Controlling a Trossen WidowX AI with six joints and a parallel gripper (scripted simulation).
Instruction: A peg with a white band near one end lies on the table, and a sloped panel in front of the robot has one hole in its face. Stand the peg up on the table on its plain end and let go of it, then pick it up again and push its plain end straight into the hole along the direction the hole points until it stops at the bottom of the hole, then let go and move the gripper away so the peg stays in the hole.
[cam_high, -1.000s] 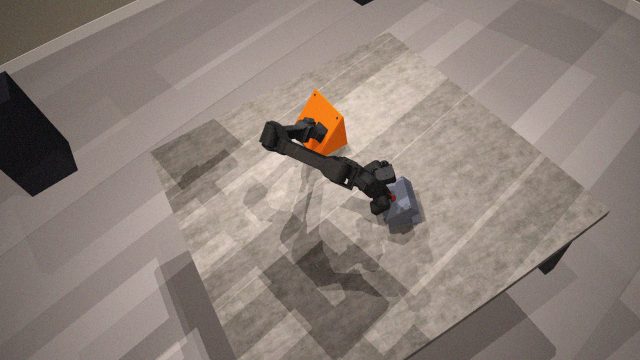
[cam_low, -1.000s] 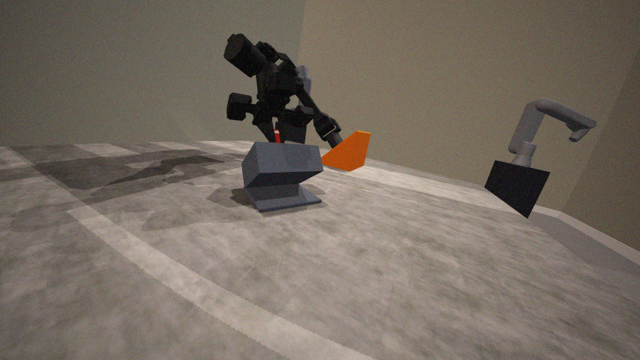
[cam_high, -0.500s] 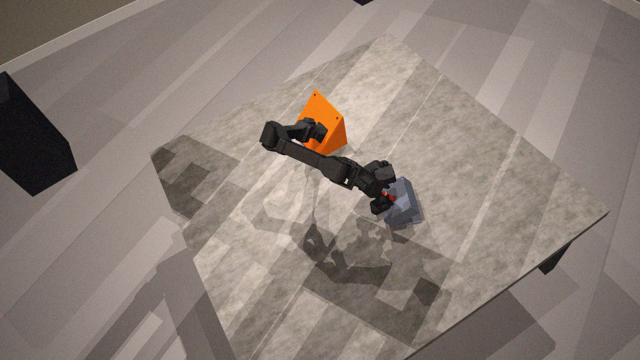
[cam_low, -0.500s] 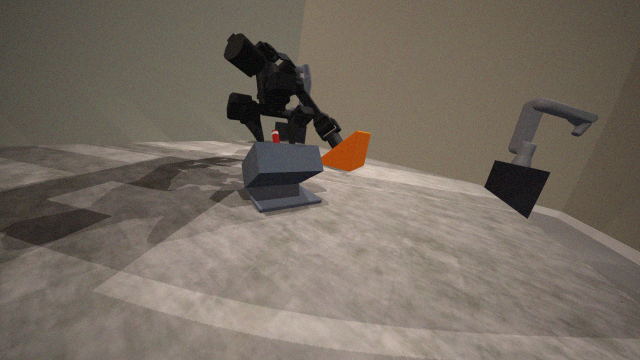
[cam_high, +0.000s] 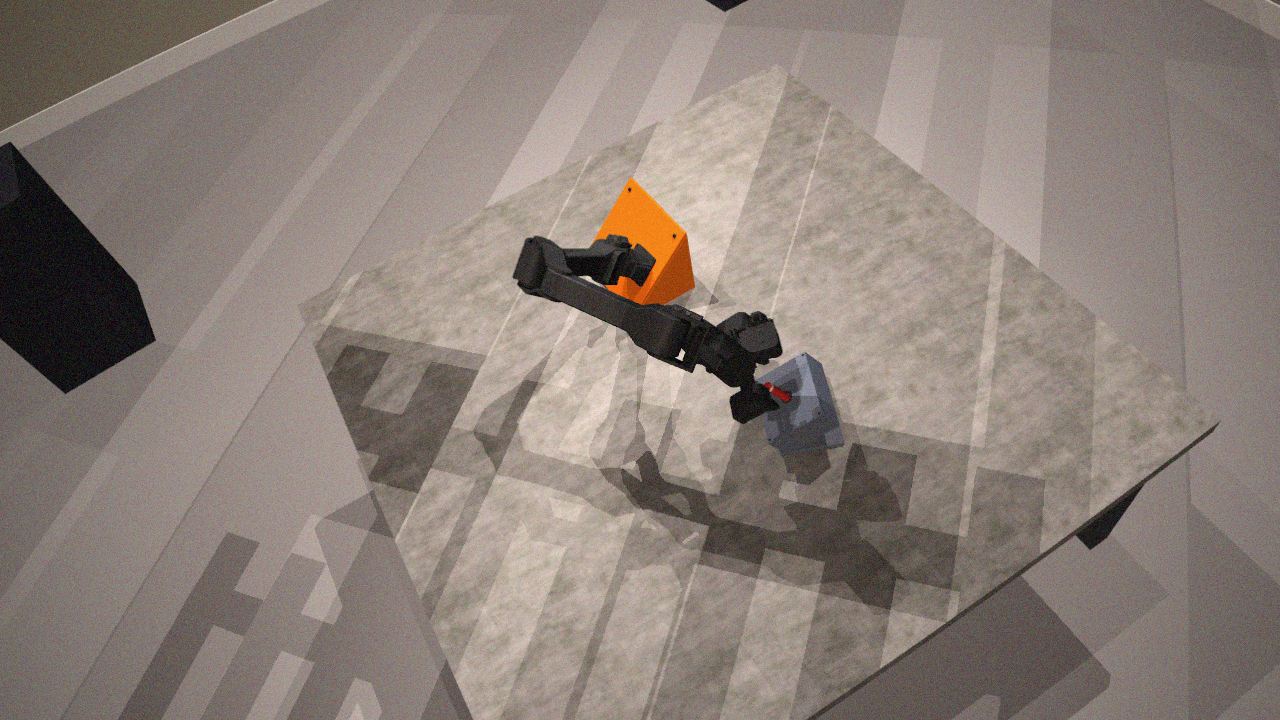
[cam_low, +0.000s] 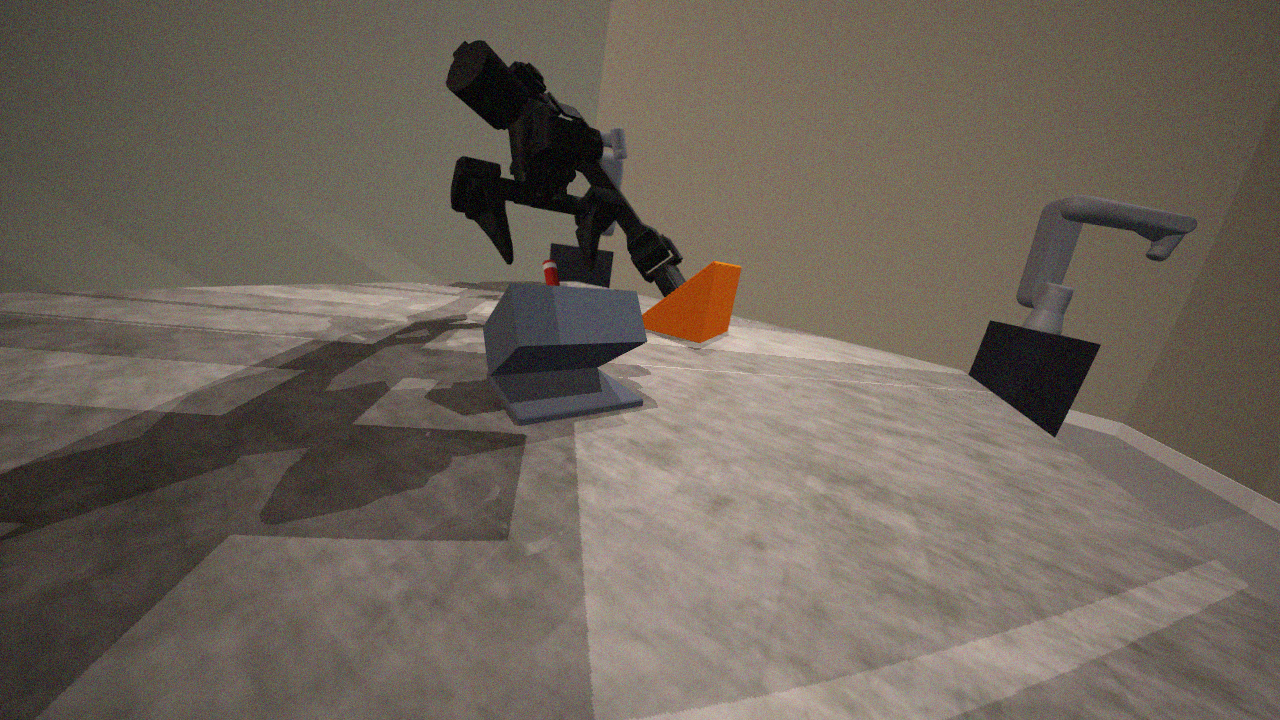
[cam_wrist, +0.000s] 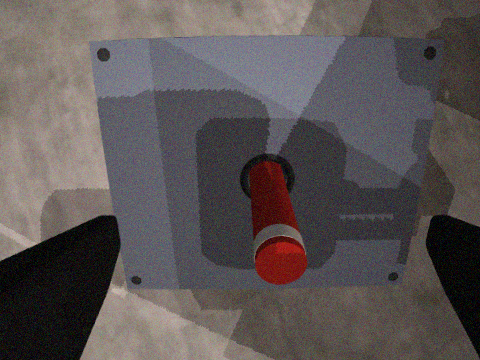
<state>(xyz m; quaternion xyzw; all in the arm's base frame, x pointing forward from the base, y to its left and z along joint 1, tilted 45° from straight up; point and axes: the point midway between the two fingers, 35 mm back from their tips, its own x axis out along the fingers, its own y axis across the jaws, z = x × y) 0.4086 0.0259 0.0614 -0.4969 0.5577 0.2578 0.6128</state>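
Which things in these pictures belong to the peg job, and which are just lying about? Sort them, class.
Part of the job:
- red peg, banded end outward, in the hole
- blue-grey sloped panel
- pincer, open, holding nothing
- orange wedge, the black arm's mount

Just lying about:
- grey arm on a black block
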